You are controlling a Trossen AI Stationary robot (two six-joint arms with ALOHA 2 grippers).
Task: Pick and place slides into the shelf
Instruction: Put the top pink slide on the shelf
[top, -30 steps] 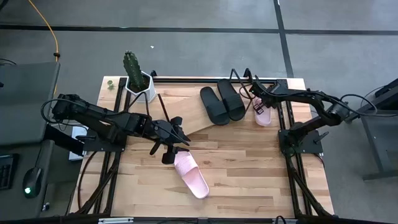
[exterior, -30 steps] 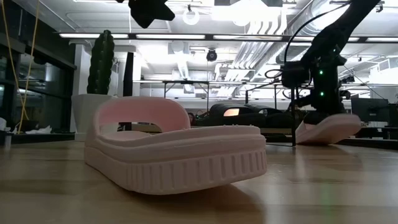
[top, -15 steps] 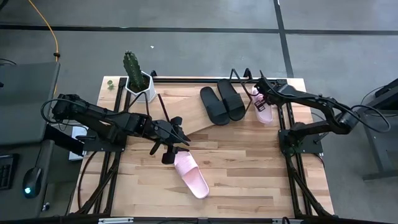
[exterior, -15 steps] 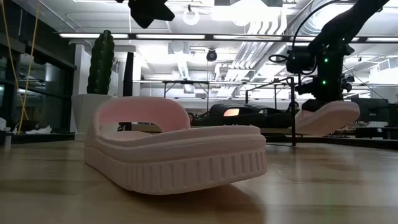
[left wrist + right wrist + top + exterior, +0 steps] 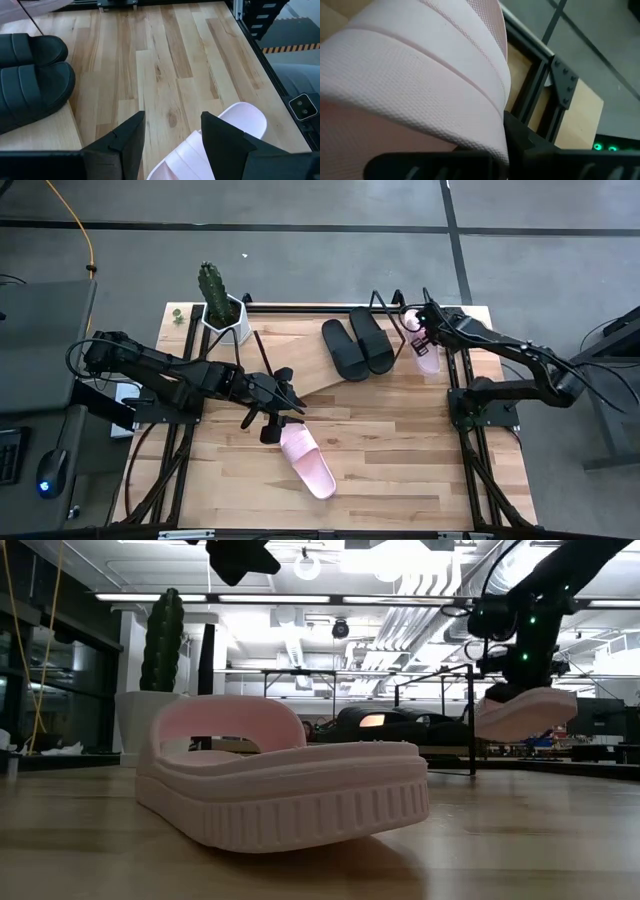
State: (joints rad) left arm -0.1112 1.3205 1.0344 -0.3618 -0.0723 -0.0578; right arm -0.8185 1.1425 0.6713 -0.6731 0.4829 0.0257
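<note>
Pink slide (image 5: pixel 425 352): clamped by right gripper (image 5: pixel 418 330), now lifted clear of table beside shelf (image 5: pixel 300 360); placement pending. Left gripper (image 5: pixel 290 402): held open, empty, above second pink slide (image 5: pixel 306 461).

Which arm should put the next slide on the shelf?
Right, most likely. The right gripper is shut on a pink slide, lifted clear of the table beside the black pair on the shelf. The left gripper hangs open above the other pink slide, holding nothing.
</note>
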